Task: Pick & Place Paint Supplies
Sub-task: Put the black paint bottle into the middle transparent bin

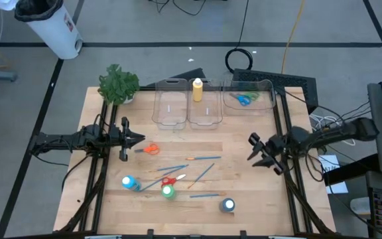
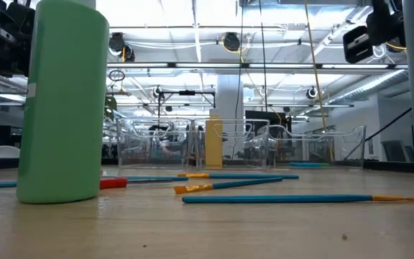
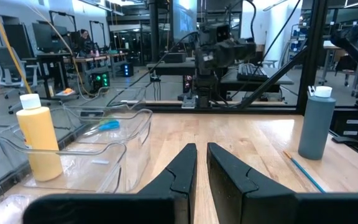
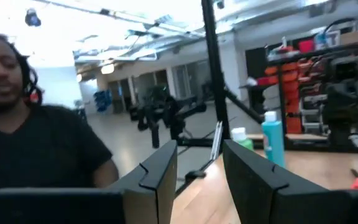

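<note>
High view first: we see the wooden counter with three clear bins along its far edge and a leafy plant at the far left corner. A yellow bottle stands upright in the middle bin, and green-handled scissors lie in the right-hand bin.

On the open counter, orange-handled scissors lie just beside the left gripper, apart from it. Nearer the front edge we find a blue bottle, a green bottle and a dark bottle, all upright, with red-handled scissors just behind the green one. Several thin blue paintbrushes lie scattered among them.

Our left gripper hovers over the left part of the counter, its fingers nearly together with only a thin slit between them and nothing in it. Our right gripper hangs above the right side of the counter, its fingers apart and empty.

From the right wrist view, a person in a black shirt shows beyond the counter.
</note>
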You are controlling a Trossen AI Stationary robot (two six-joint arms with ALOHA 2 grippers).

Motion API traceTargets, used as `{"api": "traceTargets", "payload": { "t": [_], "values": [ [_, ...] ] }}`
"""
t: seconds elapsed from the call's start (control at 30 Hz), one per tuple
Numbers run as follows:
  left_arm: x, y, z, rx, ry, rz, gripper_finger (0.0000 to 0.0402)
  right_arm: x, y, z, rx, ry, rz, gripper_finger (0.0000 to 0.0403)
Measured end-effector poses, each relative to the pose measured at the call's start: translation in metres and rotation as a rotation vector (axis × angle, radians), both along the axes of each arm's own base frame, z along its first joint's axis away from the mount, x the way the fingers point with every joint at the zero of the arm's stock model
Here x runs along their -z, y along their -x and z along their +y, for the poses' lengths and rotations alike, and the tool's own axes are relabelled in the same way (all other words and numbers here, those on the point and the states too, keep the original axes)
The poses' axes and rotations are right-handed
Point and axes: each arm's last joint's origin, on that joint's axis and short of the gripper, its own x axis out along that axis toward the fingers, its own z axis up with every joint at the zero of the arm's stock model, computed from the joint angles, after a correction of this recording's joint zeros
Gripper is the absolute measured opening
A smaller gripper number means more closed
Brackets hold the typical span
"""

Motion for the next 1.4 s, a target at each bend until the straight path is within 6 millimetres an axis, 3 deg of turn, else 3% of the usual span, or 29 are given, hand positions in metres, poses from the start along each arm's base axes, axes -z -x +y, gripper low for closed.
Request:
{"api": "traceTargets", "payload": {
  "t": [0.63,1.07,1.23,1.4],
  "values": [
    [0.000,0.000,0.000,0.000,0.000,0.001,0.0047,-0.002,0.003,0.007,0.004,0.175,-0.148,0.0123],
    [0.000,0.000,0.000,0.000,0.000,0.001,0.0047,-0.002,0.002,0.006,0.048,0.190,-0.158,0.0126],
    [0.000,0.000,0.000,0.000,0.000,0.000,0.0047,-0.003,0.000,0.007,0.131,0.128,-0.129,0.0145],
    [0.000,0.000,0.000,0.000,0.000,0.001,0.0047,-0.006,-0.002,0.015,0.108,0.017,-0.105,0.0201]
  ]
}}
